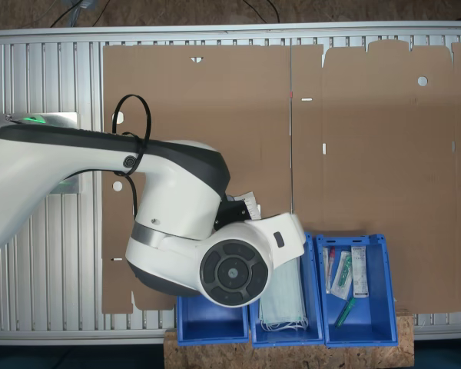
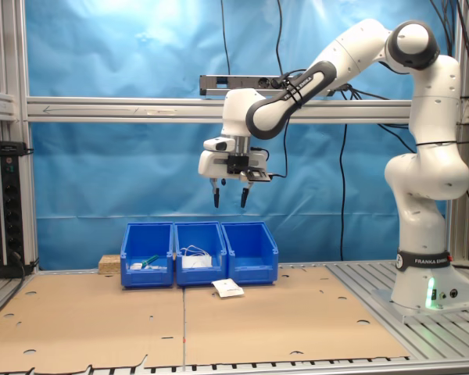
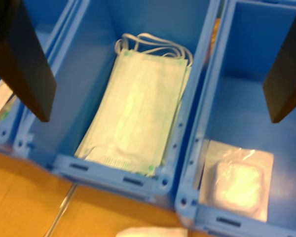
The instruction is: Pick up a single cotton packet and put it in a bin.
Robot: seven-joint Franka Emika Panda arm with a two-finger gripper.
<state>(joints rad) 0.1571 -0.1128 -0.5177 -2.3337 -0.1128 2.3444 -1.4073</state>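
Second exterior view: gripper [image 2: 228, 198] hangs high above the row of three blue bins, jaws spread, nothing between them; a cotton packet [image 2: 227, 288] lies flat on the cardboard-covered worktop [image 2: 297, 320] just in front of the middle bin [image 2: 200, 269], outside every bin.

Wrist view: the two dark fingers [image 3: 27, 64] stand far apart at the frame's sides; the middle bin [image 3: 113, 173] holds a stack of pale green face masks [image 3: 138, 111] with white ear loops; the neighbouring bin [image 3: 246, 217] holds one white packet [image 3: 237, 182], soft padded square inside clear crinkly film; a white edge of the loose packet [image 3: 150, 232] shows on the cardboard at the frame's edge.

First exterior view, from above: arm covers much of the bins; masks [image 1: 284, 304] visible in the middle bin [image 1: 316, 292]; bin at the first exterior view's right [image 1: 388, 296] holds long narrow syringe packs [image 1: 359, 271] and a green-tipped item [image 1: 346, 311]; third bin [image 1: 211, 327] mostly hidden by the arm; bins are smooth rigid plastic, rectangular; worktop is flat brown cardboard over a ribbed metal frame.
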